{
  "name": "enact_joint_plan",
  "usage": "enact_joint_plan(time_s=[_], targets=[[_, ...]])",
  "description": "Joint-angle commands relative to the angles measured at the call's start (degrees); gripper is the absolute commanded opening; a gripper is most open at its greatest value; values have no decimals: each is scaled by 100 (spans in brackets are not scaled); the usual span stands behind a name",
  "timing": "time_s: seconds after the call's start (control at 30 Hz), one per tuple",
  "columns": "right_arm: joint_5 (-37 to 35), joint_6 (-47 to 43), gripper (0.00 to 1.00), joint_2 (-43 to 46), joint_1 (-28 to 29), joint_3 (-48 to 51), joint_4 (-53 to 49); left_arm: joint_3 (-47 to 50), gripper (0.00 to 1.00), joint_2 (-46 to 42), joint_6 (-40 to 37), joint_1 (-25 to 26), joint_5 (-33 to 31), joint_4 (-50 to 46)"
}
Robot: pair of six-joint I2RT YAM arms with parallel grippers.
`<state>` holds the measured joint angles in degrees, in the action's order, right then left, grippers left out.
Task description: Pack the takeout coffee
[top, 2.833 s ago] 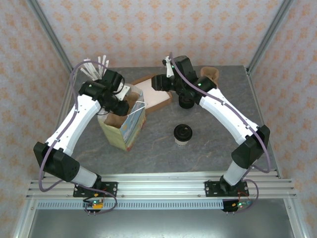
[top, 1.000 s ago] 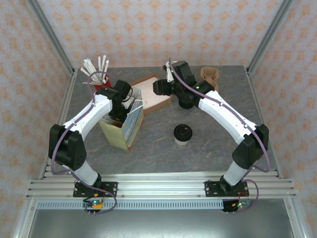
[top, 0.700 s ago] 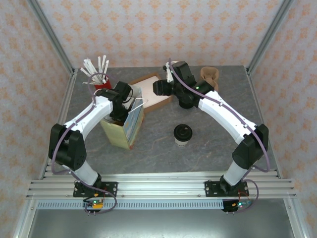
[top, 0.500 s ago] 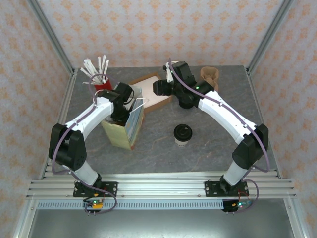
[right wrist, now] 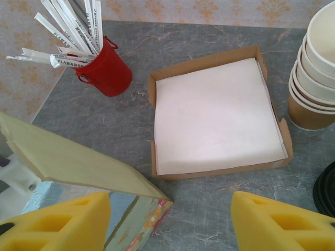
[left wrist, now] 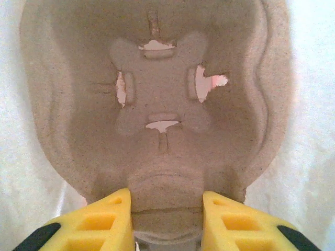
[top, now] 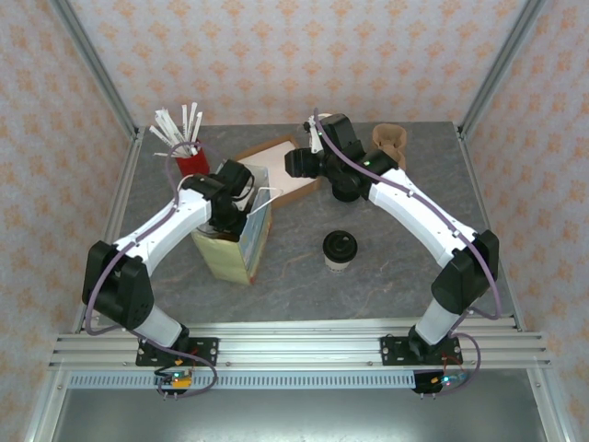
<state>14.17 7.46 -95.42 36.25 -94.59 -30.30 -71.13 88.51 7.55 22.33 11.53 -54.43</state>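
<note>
The takeout coffee (top: 340, 250), a small paper cup under a black lid, stands alone on the table right of the bag. My left gripper (top: 230, 197) reaches down into the open paper bag (top: 241, 250). In the left wrist view, my left gripper (left wrist: 166, 203) is shut on a ridge of the moulded pulp cup carrier (left wrist: 162, 104), which lies inside the bag's white walls (left wrist: 314, 130). My right gripper (top: 299, 164) hovers open over the table behind the bag. In the right wrist view, my right gripper (right wrist: 170, 225) holds nothing, with the bag's corner (right wrist: 68, 157) below its left finger.
A cardboard tray of white napkins (top: 281, 175) (right wrist: 217, 117) lies behind the bag. A red cup of wrapped straws (top: 189, 158) (right wrist: 104, 70) stands at the back left. Stacked lidless cups (top: 390, 138) (right wrist: 314, 78) and loose black lids (right wrist: 327, 191) sit at the back right.
The left arm has swung toward the near right with its gripper in the bag, and the bag has shifted slightly that way. The right arm and the coffee have stayed still.
</note>
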Motion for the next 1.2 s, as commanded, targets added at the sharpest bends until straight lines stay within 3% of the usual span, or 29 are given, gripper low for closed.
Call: enact_joint_plan(time_s=[0.0, 1.17], targets=[[-28, 17, 63, 38, -28, 47, 122, 215, 31, 106, 139, 48, -225, 151], [-90, 45, 63, 46, -57, 265, 156, 989, 36, 879, 682, 74, -155, 1158]])
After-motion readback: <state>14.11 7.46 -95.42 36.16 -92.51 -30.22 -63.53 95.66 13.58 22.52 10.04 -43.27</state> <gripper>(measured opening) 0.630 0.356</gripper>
